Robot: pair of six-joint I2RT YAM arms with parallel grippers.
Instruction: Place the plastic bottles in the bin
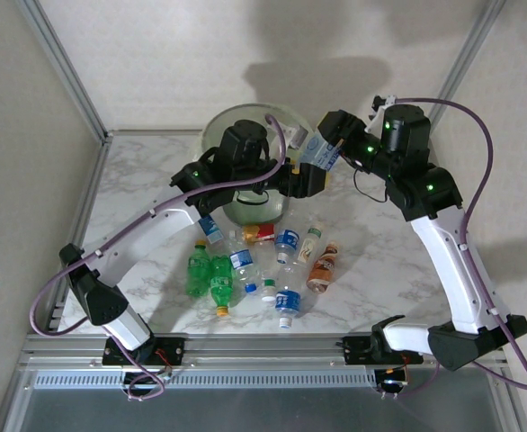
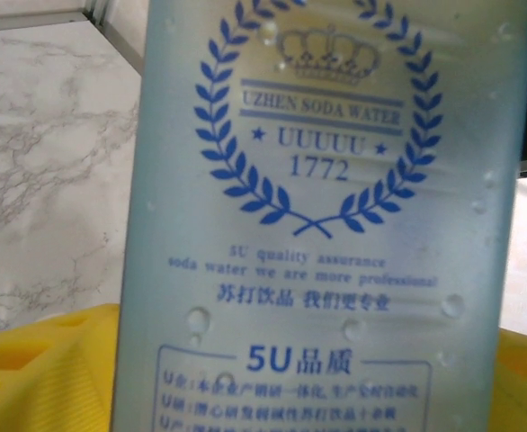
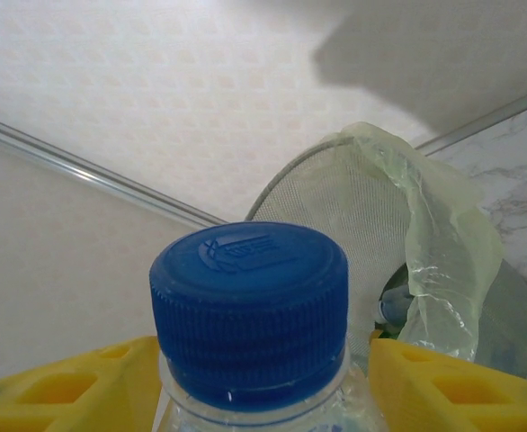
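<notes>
- Right claw point(image 3: 263, 396) letting go of the clear blue-capped bottle point(image 3: 250, 306), held aloft at the right rim of the bin point(image 1: 217, 124).
- Left claw point(image 1: 307, 173) straddles the same bottle's blue label. Cannot tell whether it grips.
- Other bottles point(image 1: 254, 265) lie clustered on the worktop point(image 1: 147, 180), on the near side of the bin.

Top external: overhead, facing down.
Left wrist: tight on bottle point(image 2: 326, 225) between jaws.
Right wrist: cap point(image 3: 250, 306) between jaws, bin point(image 3: 326, 207) beyond, shared overhead.
</notes>
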